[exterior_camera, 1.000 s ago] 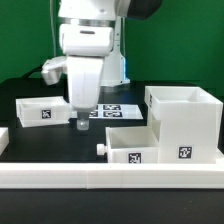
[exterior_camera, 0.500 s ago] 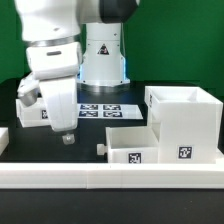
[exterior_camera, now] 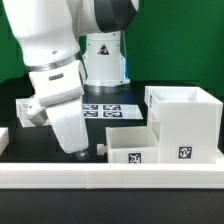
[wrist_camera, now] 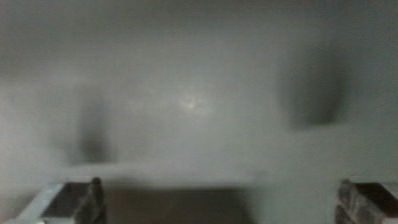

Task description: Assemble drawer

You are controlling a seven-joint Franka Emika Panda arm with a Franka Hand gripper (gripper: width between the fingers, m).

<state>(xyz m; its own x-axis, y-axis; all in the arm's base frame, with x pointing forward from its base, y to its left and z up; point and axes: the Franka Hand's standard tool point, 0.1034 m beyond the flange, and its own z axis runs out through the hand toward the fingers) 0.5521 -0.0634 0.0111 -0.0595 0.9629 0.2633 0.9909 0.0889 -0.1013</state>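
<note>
End effector (exterior_camera: 73, 151): low over the counter (exterior_camera: 35, 138) — fingers wide apart, gripping nothing.
Casing (exterior_camera: 185, 118): exterior view's right, open side up.
Front tray (exterior_camera: 132, 148): just beside the casing, knob (exterior_camera: 101, 149) toward the end effector.

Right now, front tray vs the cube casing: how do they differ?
The cube casing stands much taller; the front tray is low. The front tray has a knob on its side toward the exterior view's left; the cube casing shows none. Both are white, open on top, with a square tag on the near face.
</note>
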